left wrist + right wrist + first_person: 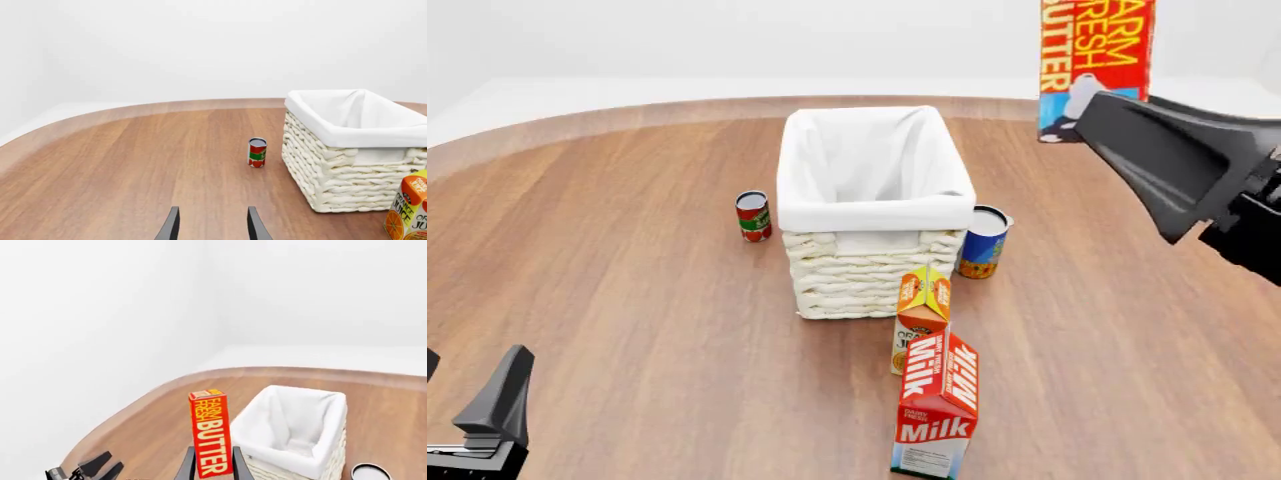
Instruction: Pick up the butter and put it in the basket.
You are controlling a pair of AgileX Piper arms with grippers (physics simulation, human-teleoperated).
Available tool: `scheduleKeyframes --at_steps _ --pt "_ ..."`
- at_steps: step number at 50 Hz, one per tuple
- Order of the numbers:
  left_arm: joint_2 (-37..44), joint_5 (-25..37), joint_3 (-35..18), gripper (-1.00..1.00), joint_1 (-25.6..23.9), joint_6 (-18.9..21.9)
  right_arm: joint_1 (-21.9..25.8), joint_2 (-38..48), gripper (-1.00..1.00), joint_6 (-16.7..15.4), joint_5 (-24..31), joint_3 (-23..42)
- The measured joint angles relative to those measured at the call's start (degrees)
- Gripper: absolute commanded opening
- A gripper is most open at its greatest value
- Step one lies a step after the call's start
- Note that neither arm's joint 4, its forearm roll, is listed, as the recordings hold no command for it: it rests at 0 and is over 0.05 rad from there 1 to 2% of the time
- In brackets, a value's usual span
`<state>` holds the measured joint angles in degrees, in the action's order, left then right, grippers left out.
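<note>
Butter [1094, 62] is off the worktop [601, 250] — right tool [213, 467] clamps its lower end, box upright, lettered face showing in the right wrist view. In the front view it hangs high at about 1 o'clock from the basket [874, 215], not yet over the opening. Carry step underway, I'd say. Next move calls for a swing toward 9 o'clock until the box sits above the liner, then lower and release. Left tool [212, 225] idle, fingers parted, nothing between them, low near the worktop.
</note>
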<state>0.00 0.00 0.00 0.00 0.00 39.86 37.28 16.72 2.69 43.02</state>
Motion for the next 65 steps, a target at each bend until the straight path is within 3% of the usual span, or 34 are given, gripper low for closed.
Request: scheduleKeyframes --at_steps 29,42,65 --pt "0.0 0.0 0.0 1.00 0.0 0.0 2.2 26.3 -1.00 -12.4 10.4 24.1" --pt "0.0 0.0 0.0 1.00 0.0 0.0 -0.1 33.4 -1.00 -15.9 13.2 28.5" --pt "0.0 0.0 0.0 1.00 0.0 0.0 -4.9 41.9 -1.00 -17.5 12.4 30.7"
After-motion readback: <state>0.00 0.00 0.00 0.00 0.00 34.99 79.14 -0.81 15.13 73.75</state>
